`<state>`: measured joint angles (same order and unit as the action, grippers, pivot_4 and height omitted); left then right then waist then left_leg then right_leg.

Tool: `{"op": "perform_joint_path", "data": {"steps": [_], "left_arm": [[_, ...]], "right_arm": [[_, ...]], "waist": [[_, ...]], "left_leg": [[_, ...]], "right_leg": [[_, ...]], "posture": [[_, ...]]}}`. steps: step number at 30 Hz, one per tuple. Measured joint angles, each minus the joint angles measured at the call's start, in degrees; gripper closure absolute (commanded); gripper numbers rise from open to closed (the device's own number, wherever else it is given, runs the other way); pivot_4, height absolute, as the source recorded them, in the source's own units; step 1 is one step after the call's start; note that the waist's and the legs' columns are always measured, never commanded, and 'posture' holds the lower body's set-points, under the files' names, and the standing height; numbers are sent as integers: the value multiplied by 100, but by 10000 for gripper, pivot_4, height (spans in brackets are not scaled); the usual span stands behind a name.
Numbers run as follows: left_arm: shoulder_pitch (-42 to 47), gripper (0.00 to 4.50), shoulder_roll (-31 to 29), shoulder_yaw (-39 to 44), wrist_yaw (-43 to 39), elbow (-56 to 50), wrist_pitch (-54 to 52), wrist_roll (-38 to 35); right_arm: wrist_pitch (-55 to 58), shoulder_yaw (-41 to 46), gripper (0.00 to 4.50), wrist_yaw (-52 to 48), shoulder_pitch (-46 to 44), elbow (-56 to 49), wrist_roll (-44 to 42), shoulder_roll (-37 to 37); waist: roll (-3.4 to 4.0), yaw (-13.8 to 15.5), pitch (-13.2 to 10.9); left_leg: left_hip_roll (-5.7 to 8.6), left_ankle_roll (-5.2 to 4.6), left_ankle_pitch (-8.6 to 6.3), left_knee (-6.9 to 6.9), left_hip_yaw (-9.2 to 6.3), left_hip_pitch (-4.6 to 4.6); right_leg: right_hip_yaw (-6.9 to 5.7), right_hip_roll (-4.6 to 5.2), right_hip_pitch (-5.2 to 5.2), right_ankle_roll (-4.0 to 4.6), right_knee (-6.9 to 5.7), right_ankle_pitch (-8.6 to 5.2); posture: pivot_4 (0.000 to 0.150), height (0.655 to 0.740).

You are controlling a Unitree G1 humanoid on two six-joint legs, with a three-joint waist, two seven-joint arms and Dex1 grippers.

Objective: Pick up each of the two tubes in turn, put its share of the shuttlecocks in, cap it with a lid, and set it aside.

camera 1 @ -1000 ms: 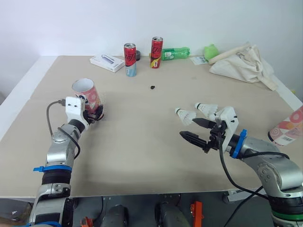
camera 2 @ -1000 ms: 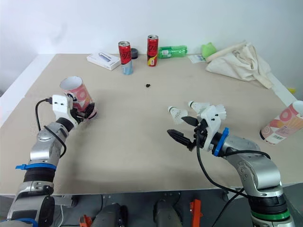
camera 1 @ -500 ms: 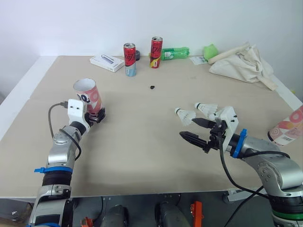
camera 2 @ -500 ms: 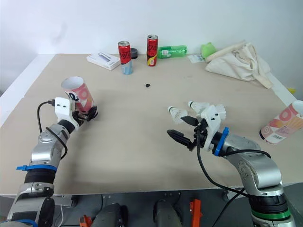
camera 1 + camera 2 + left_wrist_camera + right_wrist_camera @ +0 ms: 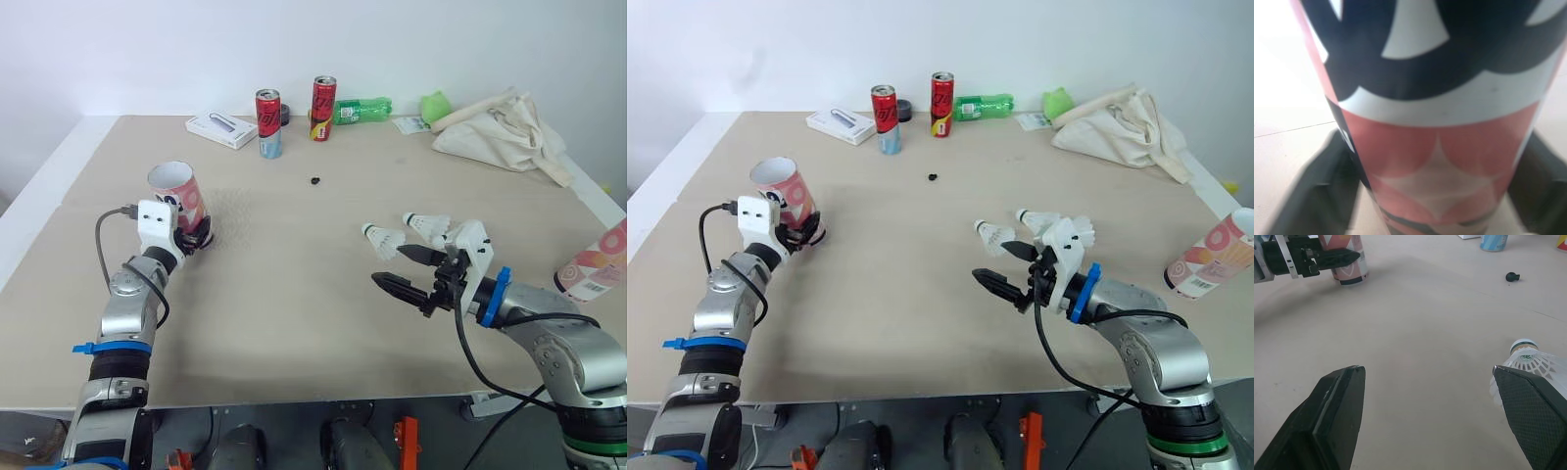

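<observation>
One tube (image 5: 177, 194) in left gripper (image 5: 199, 238), slightly shifted, right gripper (image 5: 392, 264) unmoved, spread

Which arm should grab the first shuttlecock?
Right. The right gripper is open beside the shuttlecocks; the left gripper is shut on the tube, across the table from them.

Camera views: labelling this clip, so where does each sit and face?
Eye views: head, facing down over the table; both arms show.
Left wrist view: along its fingers, at the tube they grip.
Right wrist view: along its open fingers, across the table past a shuttlecock.
Shared: right wrist and eye views show the left gripper holding the tube.
</observation>
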<state>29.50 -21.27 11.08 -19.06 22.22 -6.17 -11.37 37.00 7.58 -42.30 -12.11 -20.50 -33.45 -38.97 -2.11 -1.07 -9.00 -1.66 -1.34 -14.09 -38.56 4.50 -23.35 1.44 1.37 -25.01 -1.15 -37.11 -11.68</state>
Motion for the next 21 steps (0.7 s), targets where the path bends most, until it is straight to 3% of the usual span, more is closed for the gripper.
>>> {"op": "perform_joint_path", "data": {"steps": [13,21], "left_arm": [[31,11488,-61,6,-112,22,11,-6],[83,11488,-920,-61,-1647,-526,-4,-418]], "right_arm": [[2,17,0,-7,25,0,-8,-14],[276,1013,0,-202,495,-294,-725,-346]], "waist": [[0,0,0],[0,0,-1]], "left_leg": [[0,0,0,0,0,0],[0,0,0,1,0,-4]], "right_leg": [[0,0,-1,0,0,0],[0,0,-2,-1,1,-1]], "posture": [[1500,7324],[1500,7324]]}}
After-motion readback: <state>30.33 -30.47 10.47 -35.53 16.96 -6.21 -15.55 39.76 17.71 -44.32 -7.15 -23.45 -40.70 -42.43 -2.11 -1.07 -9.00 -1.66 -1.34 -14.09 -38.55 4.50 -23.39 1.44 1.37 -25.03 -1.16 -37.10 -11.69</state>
